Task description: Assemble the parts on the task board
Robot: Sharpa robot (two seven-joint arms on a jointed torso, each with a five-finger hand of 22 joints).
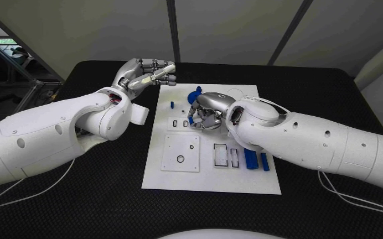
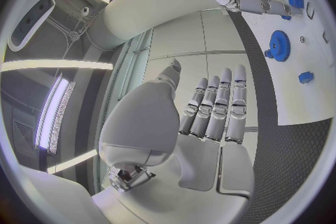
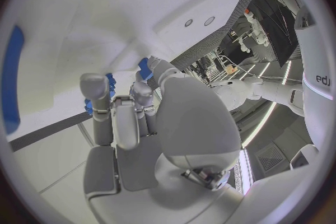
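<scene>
Your right hand (image 1: 204, 112) is down on the upper middle of the task board (image 1: 209, 182), fingers curled over the small slots there; from its own wrist camera a small blue part (image 3: 145, 68) sits at the fingertips, but you cannot tell whether it is actually pinched or only touched. Your left hand (image 1: 145, 74) hangs off the board's upper left corner with its fingers straight and close together, holding nothing. The blue gear (image 2: 279, 45) stands near the board's top edge just behind the right hand, a small blue peg (image 1: 171, 105) stands to its left, and two long blue bars (image 1: 256, 160) lie by the lower right slots. The likely trouble is a blind insertion: the curled fingers hide the slot, so a part that is slightly tilted could jam or pop loose. Watch the knuckles too, since a careless lift could clip the gear. The board looks unclamped, so a hard push might slide it
</scene>
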